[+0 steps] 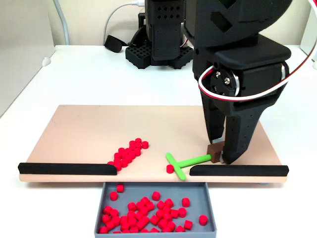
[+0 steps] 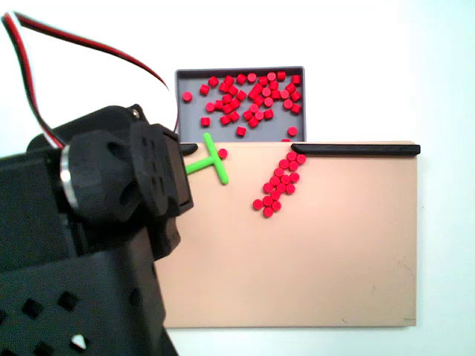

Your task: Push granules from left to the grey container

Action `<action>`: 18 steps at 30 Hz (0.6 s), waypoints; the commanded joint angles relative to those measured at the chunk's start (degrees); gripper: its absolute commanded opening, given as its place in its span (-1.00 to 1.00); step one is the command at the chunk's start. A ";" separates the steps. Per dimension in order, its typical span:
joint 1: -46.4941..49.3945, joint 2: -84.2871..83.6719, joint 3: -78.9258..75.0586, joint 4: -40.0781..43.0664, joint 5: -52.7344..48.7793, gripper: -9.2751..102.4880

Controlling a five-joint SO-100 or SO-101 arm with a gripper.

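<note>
- Gripper (image 1: 221,157) clenched on the brown handle block (image 1: 215,151) of the green T-shaped pusher (image 1: 184,164).
- Granule streak (image 1: 128,152) lay at its nine o'clock; grey container (image 1: 101,204) at six.
- Best: sweep from behind the streak toward the gap, low and slow.

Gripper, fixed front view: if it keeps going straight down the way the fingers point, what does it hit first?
Probably the beige board. The gripper points steeply down, its tips at a small brown block on the end of the green T-shaped pusher, close behind the right black strip. Whether the tips already touch the board is unclear.
</note>
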 commanded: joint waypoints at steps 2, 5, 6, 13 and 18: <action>0.97 0.62 0.00 -0.09 -3.16 -0.84; 1.58 0.53 0.00 -0.09 -5.10 -0.84; 1.67 0.53 0.00 -0.09 -5.80 -0.84; 2.81 0.79 0.00 -0.09 -11.95 -0.84; 3.60 2.46 -0.18 -0.09 -20.48 -0.84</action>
